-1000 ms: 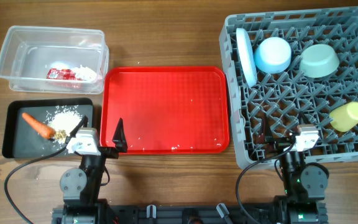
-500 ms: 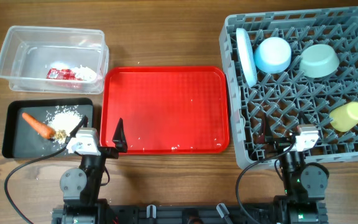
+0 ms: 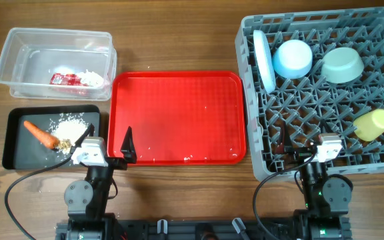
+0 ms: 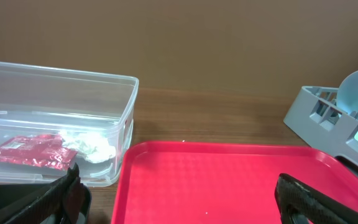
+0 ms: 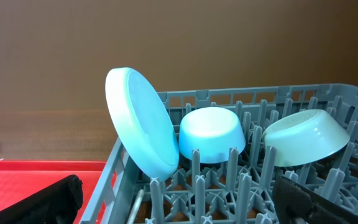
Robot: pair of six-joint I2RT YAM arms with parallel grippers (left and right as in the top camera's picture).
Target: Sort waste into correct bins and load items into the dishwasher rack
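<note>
Jaws wide, empty: left gripper [image 4: 179, 200], right gripper [image 5: 180, 202].
Waste [image 3: 67, 125] binned at 9 o'clock; we count 4 dishes [image 3: 293, 59] in rack [image 3: 379, 162] at 3, spoon unseen.

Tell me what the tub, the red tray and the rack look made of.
Tub: clear thin plastic, it seems; the wrapper shows through its wall.
Red tray: probably hard plastic, glossy, with light glinting off it.
Rack: grey moulded plastic, matte, judging by its pegged lattice.

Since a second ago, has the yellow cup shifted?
No. The yellow cup sits at the same spot beside the right wall of the dishwasher rack.
</note>
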